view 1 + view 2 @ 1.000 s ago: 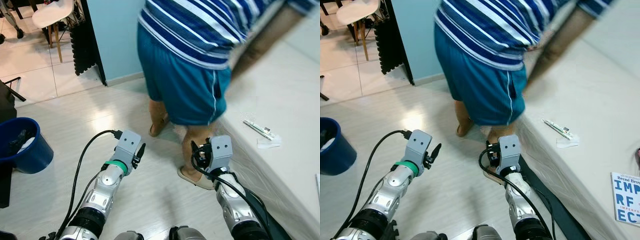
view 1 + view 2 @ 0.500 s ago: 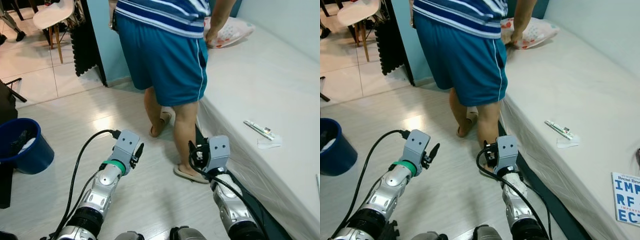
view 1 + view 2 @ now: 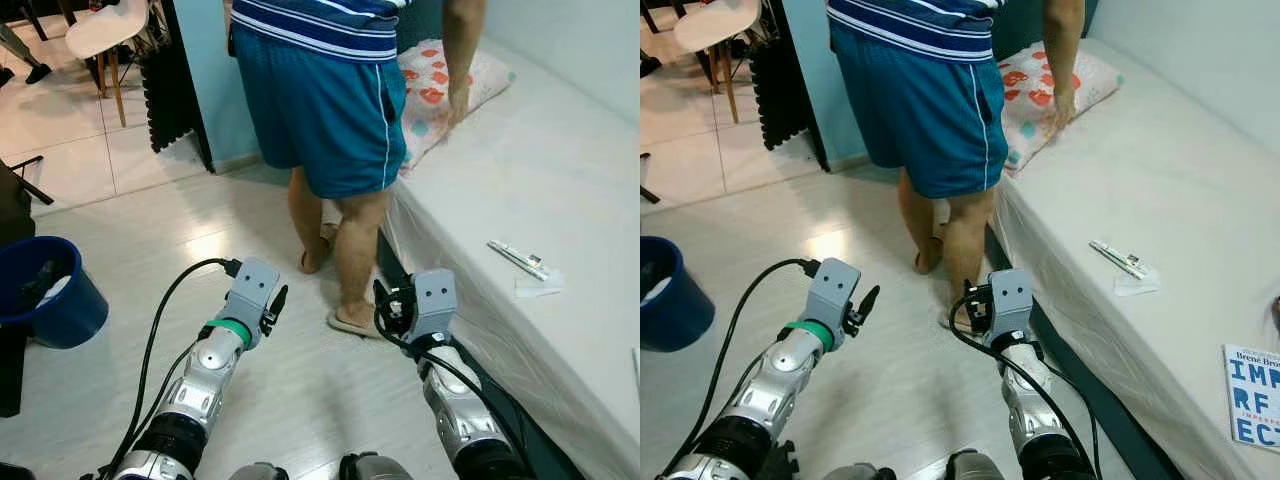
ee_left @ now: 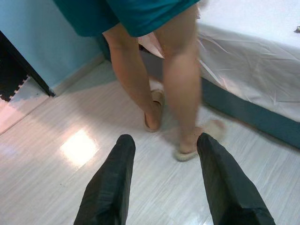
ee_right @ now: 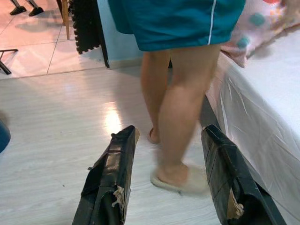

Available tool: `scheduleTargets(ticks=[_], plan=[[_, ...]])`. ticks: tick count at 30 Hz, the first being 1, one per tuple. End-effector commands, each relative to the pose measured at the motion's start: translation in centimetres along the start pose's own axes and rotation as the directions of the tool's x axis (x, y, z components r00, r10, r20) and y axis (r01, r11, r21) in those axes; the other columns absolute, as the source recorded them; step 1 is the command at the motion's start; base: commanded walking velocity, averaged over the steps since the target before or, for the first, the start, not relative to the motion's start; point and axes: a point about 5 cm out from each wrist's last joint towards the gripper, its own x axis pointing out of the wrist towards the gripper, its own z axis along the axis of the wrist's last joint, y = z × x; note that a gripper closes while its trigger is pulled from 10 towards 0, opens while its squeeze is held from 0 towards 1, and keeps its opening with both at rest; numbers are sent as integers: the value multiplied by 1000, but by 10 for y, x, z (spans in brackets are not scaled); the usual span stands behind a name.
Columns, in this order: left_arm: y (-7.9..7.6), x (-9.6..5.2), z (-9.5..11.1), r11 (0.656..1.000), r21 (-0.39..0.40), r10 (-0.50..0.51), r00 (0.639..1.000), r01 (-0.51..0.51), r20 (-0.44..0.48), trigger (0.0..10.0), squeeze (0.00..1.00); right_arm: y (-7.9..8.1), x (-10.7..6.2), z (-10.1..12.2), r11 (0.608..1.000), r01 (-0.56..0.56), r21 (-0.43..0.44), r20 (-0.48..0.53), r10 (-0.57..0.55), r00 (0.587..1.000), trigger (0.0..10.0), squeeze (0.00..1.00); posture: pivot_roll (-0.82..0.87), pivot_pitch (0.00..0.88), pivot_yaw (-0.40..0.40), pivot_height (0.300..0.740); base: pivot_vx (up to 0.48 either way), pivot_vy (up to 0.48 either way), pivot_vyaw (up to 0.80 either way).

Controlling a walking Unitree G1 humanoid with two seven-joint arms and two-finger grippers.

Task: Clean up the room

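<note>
While both arms are held forward over the pale floor, nothing is gripped: the left gripper is seen with its jaws spread and empty, and the right gripper likewise, its jaws parted with worn pads. They appear to be kept raised and ready because no item has yet been approached.

Just beyond the grippers, a person in blue shorts and a striped shirt is standing at the bed's edge, in slippers, one hand laid on a patterned pillow, presumably to straighten it. The way to the near side of the bed is thereby partly blocked.

On the bed, well apart from either gripper, a slim pen-like object lies beside a small scrap of paper; what exactly the slim object is cannot be made out. A book is cut off at the frame's edge.

To the robot's left, a blue bin stands on the floor, its contents hard to discern, a likely place for rubbish. Farther off, a white chair is partly cropped.
</note>
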Motion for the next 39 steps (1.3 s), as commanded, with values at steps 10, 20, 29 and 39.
scheduleTargets(ticks=[10,20,29,39], plan=[[-1,0,-4,1000,-10,0,1000,0,-20,10000,0,2,-2,-1,1000,-10,14,13,10,1000,10000,0,-64,10,48,740,0,0,0],[2,-2,-6,1000,-24,7,1000,-7,-28,10000,0,2,-1,1,1000,1,8,18,-1,1000,10000,0,-64,16,52,740,0,0,0],[5,-3,-7,998,-63,13,999,-15,-33,10000,0,0,2,6,999,30,-24,35,-30,999,10000,0,-57,17,46,740,0,0,0],[0,-2,-3,999,-43,8,1000,-8,-18,10000,0,2,4,7,999,23,-22,40,-22,999,10000,0,-55,20,43,740,0,0,0]])
